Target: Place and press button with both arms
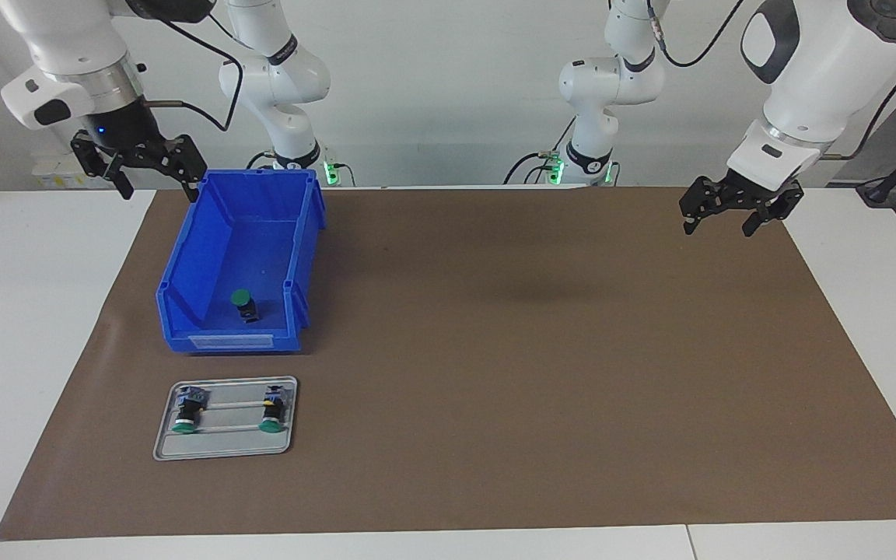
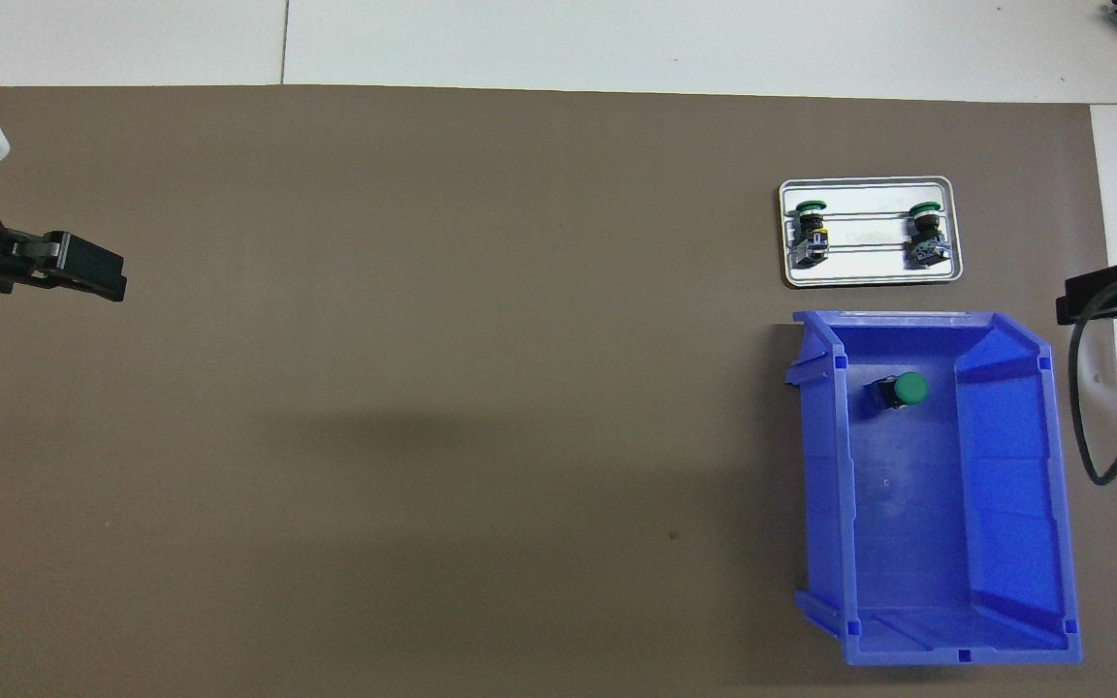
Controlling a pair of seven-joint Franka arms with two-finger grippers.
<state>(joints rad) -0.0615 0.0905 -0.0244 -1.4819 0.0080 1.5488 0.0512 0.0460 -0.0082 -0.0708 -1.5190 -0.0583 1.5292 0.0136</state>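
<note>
Risk of a toppled button (image 1: 243, 303): stands green cap up in the blue bin (image 1: 183, 323), close by a side wall. Right gripper (image 1: 137, 169) raised over the tabletop's edge, left gripper (image 1: 736, 210) waiting; both jaws wide, empty. Cramped reach could knock it over.

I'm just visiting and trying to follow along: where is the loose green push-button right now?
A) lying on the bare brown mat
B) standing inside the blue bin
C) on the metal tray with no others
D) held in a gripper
B: the green push-button stands on the floor of the blue bin, apart from both grippers, while two more lie on the metal tray.
</note>
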